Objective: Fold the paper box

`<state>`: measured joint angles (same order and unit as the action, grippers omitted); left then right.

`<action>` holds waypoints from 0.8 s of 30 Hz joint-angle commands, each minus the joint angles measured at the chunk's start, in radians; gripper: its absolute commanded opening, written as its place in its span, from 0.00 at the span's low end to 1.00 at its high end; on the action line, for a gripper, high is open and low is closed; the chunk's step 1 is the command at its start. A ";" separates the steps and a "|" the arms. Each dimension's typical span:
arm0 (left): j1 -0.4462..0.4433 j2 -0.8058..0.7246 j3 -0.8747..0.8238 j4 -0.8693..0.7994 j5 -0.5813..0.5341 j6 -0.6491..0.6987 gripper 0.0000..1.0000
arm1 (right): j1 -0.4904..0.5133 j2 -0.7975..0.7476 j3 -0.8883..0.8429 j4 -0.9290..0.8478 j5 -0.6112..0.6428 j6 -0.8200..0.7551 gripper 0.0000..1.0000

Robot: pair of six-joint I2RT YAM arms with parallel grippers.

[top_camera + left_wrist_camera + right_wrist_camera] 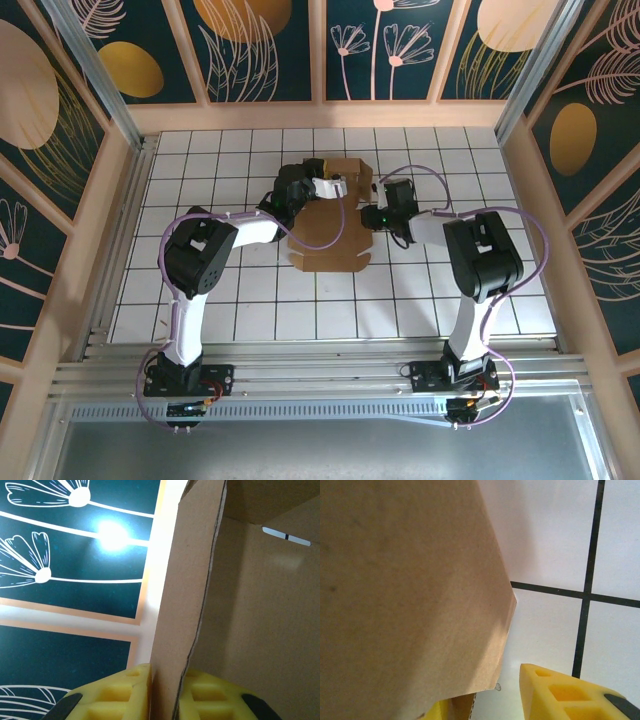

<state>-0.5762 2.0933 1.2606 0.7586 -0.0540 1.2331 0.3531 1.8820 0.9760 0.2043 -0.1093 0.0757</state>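
Table (200,300): white square tiles split by thin dark lines (587,597); in the right wrist view two of them cross on bare tile.
Wall panels (270,50): dark teal, painted with pale outlined flowers and gold ovals, standing on three sides of the table.
Frame (320,115): light wooden strips edge the panels and the table.
Rails (320,375): silvery metal bars run along the near edge.
Glare (112,535): a bright spot of light on a teal panel in the left wrist view.

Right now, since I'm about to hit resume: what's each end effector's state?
Left end effector: closed on the paper box wall.
Right end effector: open, gripping nothing.
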 commanded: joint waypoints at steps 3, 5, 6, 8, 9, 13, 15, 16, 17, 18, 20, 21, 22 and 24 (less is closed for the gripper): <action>-0.014 0.026 0.012 -0.005 0.031 -0.020 0.18 | 0.038 0.004 -0.049 0.047 0.106 -0.011 0.33; -0.014 0.026 0.011 -0.004 0.033 -0.020 0.18 | 0.052 -0.019 -0.037 0.068 0.124 -0.022 0.27; -0.014 0.026 0.011 -0.003 0.033 -0.023 0.18 | 0.059 -0.021 -0.029 0.071 0.154 -0.024 0.21; -0.014 0.024 0.013 0.001 0.033 -0.029 0.18 | 0.078 -0.010 -0.011 0.070 0.204 -0.033 0.17; -0.014 0.023 0.013 0.003 0.035 -0.034 0.18 | 0.096 -0.001 -0.006 0.078 0.250 -0.049 0.15; -0.014 0.020 0.016 0.000 0.037 -0.031 0.18 | 0.167 0.004 -0.050 0.207 0.342 -0.136 0.08; -0.014 0.021 0.019 -0.008 0.037 -0.022 0.18 | 0.188 0.004 -0.038 0.209 0.342 -0.175 0.03; -0.015 0.023 0.019 -0.007 0.036 -0.022 0.18 | 0.210 0.006 -0.032 0.207 0.364 -0.190 0.00; -0.015 0.022 0.019 -0.007 0.035 -0.022 0.18 | 0.222 0.006 -0.028 0.208 0.393 -0.204 0.00; -0.015 0.022 0.019 -0.008 0.036 -0.024 0.18 | 0.233 0.008 -0.025 0.208 0.424 -0.223 0.00; -0.016 0.024 0.020 -0.014 0.041 -0.026 0.18 | 0.240 0.015 -0.010 0.185 0.467 -0.243 0.00; -0.015 0.024 0.020 -0.017 0.042 -0.026 0.18 | 0.237 0.018 0.007 0.155 0.488 -0.240 0.00; -0.016 0.024 0.019 -0.020 0.042 -0.026 0.18 | 0.235 0.019 0.026 0.119 0.490 -0.240 0.00; -0.016 0.025 0.019 -0.025 0.042 -0.026 0.18 | 0.231 0.016 0.090 -0.007 0.425 -0.215 0.00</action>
<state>-0.5678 2.0933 1.2675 0.7658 -0.0734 1.2179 0.5697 1.8862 0.9768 0.2882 0.3248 -0.0731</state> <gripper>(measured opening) 0.180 0.052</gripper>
